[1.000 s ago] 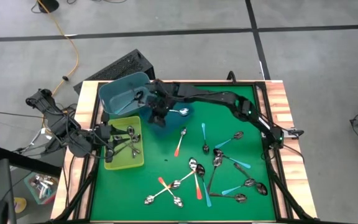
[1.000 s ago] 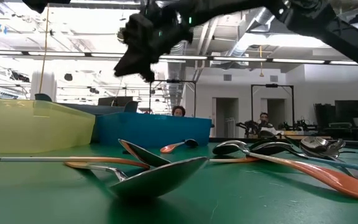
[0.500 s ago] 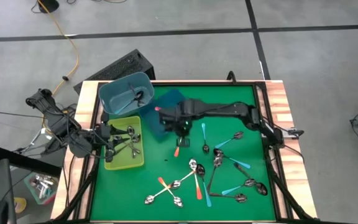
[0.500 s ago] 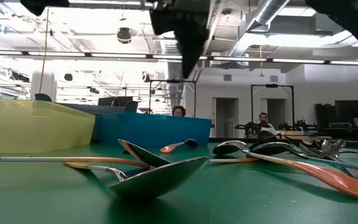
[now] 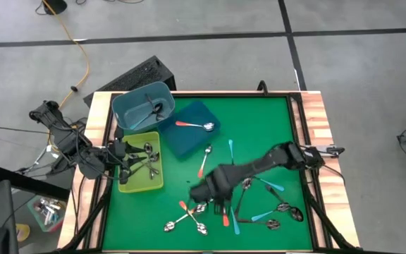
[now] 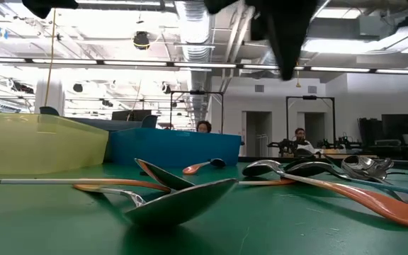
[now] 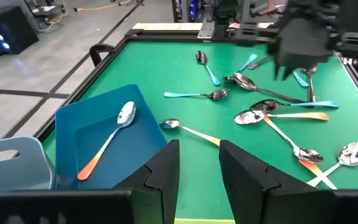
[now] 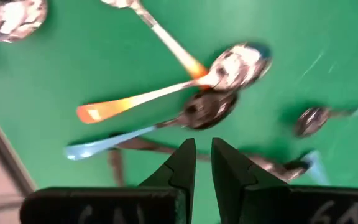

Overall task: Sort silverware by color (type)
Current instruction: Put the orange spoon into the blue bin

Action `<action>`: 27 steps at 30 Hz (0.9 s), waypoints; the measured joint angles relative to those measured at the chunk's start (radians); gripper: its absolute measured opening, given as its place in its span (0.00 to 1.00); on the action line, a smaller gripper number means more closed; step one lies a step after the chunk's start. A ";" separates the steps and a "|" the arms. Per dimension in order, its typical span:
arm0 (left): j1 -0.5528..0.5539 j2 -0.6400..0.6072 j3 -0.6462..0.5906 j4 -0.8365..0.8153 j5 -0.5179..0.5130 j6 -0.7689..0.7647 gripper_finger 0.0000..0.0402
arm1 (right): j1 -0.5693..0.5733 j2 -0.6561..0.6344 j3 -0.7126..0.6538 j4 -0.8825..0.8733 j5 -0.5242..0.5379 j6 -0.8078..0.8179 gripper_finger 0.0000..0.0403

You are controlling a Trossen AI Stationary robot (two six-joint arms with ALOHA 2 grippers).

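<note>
— Orange-handled spoon (image 5: 192, 125): where?
— In the blue tray (image 5: 194, 138), upper centre; other spoons (image 5: 259, 197) are scattered at lower right.
— Right gripper (image 5: 208, 189)?
— Above that scatter, fingers nearly together, holding nothing.
— Left gripper (image 5: 123, 156)?
— Over the yellow bin (image 5: 141, 183), parted, empty.

3 bins (image 5: 141, 104) sit at the table's (image 5: 259, 120) left, spoons (image 5: 249, 185) scattered to their right.
</note>
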 joint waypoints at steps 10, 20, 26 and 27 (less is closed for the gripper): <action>0.000 0.000 0.000 -0.002 -0.001 -0.002 0.25 | 0.166 -0.013 0.002 -0.001 -0.071 0.356 0.31; 0.000 0.000 0.000 -0.002 -0.001 -0.003 0.25 | 0.306 -0.012 0.002 0.026 -0.021 0.639 0.56; 0.000 0.001 -0.038 0.021 -0.004 -0.009 0.25 | 0.357 -0.012 0.002 0.032 0.032 0.731 0.55; 0.000 0.001 -0.056 0.039 -0.004 -0.009 0.25 | 0.362 -0.012 0.002 0.030 0.056 0.731 0.55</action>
